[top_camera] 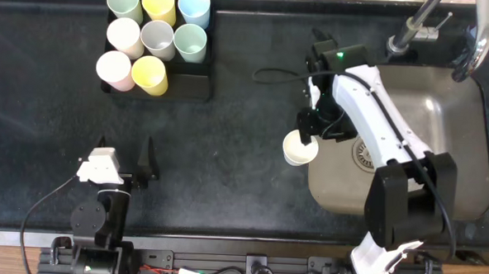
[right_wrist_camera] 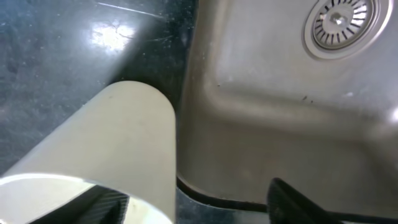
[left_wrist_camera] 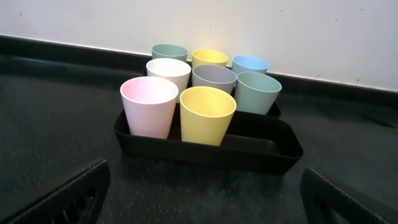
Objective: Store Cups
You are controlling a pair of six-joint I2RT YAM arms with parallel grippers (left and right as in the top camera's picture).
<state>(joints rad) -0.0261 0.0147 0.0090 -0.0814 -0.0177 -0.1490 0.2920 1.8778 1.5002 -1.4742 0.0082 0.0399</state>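
A black tray (top_camera: 193,83) at the back left holds several upright pastel cups (top_camera: 149,75); the left wrist view looks at the tray (left_wrist_camera: 273,152) and its cups (left_wrist_camera: 207,112) from the front. My left gripper (top_camera: 128,154) (left_wrist_camera: 199,208) is held open above the counter well in front of them. A cream cup (top_camera: 299,148) (right_wrist_camera: 112,149) stands upright on the counter right at the sink's left edge. My right gripper (top_camera: 309,137) (right_wrist_camera: 193,202) is over it, open, with one finger at the cup's mouth. The other finger (right_wrist_camera: 305,199) is outside, apart from the cup's wall.
The steel sink (top_camera: 444,104) (right_wrist_camera: 280,112) with its drain (right_wrist_camera: 339,22) fills the right side, a tap (top_camera: 415,25) behind it. The tray has a free slot (top_camera: 191,78) at its front right corner. Dark counter (top_camera: 226,169) lies between tray and sink.
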